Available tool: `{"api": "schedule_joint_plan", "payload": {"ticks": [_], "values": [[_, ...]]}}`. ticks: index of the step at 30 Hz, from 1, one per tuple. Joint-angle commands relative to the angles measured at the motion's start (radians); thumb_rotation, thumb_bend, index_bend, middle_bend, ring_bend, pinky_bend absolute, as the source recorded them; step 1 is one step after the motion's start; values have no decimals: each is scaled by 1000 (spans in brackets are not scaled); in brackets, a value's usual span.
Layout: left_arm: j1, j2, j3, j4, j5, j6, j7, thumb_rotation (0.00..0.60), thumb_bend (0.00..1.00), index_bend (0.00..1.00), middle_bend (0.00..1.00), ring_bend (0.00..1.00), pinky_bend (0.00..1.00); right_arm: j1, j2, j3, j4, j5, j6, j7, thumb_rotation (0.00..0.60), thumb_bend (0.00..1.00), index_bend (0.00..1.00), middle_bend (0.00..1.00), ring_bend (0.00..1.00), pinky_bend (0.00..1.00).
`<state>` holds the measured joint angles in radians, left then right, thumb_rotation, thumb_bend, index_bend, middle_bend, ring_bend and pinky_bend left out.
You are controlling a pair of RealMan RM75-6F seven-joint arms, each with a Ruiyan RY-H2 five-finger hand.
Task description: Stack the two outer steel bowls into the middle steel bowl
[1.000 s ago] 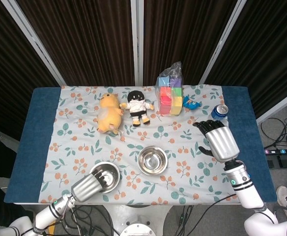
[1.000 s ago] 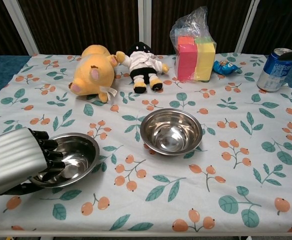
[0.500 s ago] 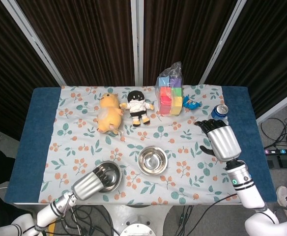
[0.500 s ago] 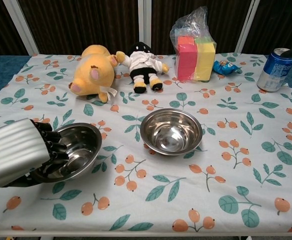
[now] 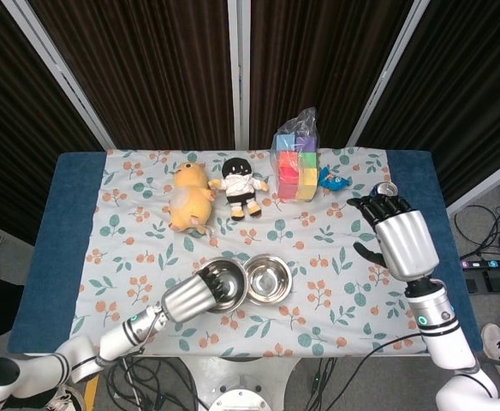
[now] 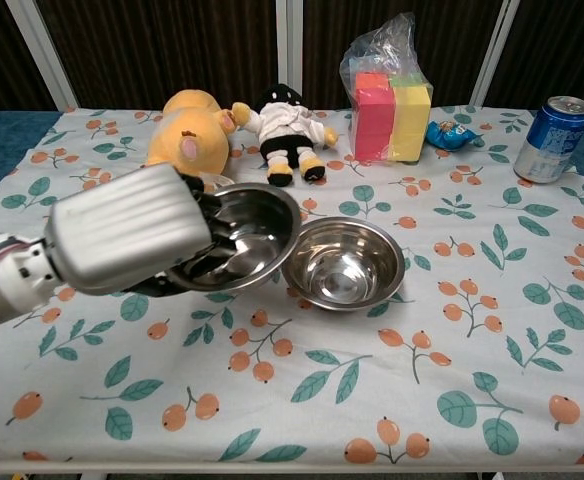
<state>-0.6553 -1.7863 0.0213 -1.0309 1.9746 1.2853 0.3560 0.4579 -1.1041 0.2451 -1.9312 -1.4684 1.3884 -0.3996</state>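
A steel bowl (image 5: 229, 283) (image 6: 250, 232) is off the cloth and tilted, held by my left hand (image 5: 192, 297) (image 6: 130, 240) with its fingers hooked inside over the near-left rim. Its right edge hangs just over the left rim of the middle steel bowl (image 5: 270, 279) (image 6: 344, 264), which stands upright on the floral cloth. I cannot tell whether the two touch. My right hand (image 5: 399, 239) hovers at the right side of the table, fingers spread, holding nothing. It shows only in the head view. No third bowl shows separately.
At the back lie a yellow plush (image 5: 190, 198), a small doll (image 5: 240, 187), a bag of coloured blocks (image 5: 296, 164) and a blue wrapper (image 5: 334, 181). A blue can (image 6: 548, 125) stands at the far right, just beyond my right hand.
My left hand has lifted the left bowl off the cloth and carried it right, up to the middle bowl. The right hand has risen.
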Motion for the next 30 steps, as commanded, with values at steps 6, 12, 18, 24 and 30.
{"api": "schedule_joint_plan", "payload": {"ticks": [6, 12, 18, 24, 30], "values": [[-106, -73, -53, -14, -29, -80, 14, 600, 308, 728, 732, 585, 600, -40, 48, 24, -11, -9, 61, 63, 600, 0, 277, 366, 311, 384], [-149, -131, -65, 28, -45, -93, 0, 600, 309, 728, 733, 585, 600, -58, 74, 29, 3, 0, 72, 103, 600, 0, 277, 366, 311, 384], [-185, -203, -68, 125, -65, -102, -23, 600, 309, 728, 733, 586, 600, -69, 89, 29, 16, -2, 79, 131, 600, 0, 277, 366, 311, 384], [-195, -220, -31, 189, -65, -87, -80, 600, 228, 476, 548, 457, 556, -70, 89, 29, 31, 4, 70, 147, 600, 0, 277, 366, 312, 384], [-188, -176, -28, 181, -81, -49, -72, 600, 186, 311, 449, 376, 511, -65, 80, 28, 35, 4, 63, 145, 600, 0, 277, 366, 311, 384]]}}
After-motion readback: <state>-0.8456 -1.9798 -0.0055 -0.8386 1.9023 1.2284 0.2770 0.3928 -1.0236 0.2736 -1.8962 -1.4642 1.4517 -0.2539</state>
